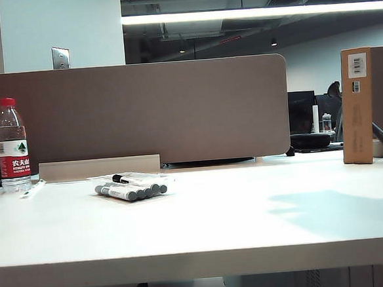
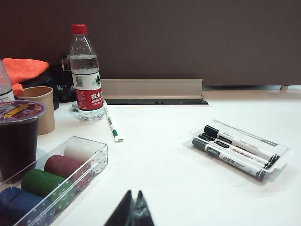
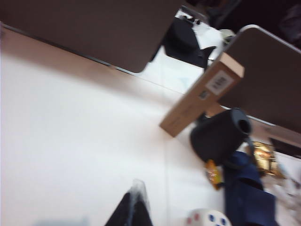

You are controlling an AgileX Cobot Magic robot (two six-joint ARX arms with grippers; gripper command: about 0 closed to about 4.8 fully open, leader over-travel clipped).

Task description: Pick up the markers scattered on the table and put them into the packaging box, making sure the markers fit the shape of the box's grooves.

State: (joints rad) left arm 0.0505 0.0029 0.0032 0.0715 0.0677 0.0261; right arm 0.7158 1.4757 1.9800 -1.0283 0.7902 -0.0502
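Observation:
The markers (image 1: 130,189) lie side by side in the clear packaging box (image 1: 160,179) on the left part of the white table (image 1: 223,226). In the left wrist view the markers (image 2: 235,151) rest parallel in the tray's grooves, inside the packaging box (image 2: 281,151), well ahead of my left gripper (image 2: 134,192). That gripper is shut and empty, well above the table (image 2: 164,160). My right gripper (image 3: 138,184) is shut with nothing in it, over bare table (image 3: 70,132), blurred. Neither gripper shows in the exterior view. No marker shows loose on the table.
A water bottle (image 1: 11,146) and a green-and-white pen (image 2: 113,125) stand at the far left. A clear box of coloured rolls (image 2: 51,181) and a paper cup (image 2: 41,107) lie near the left gripper. A brown carton (image 1: 357,105) and a dark cup (image 3: 218,135) stand at the right.

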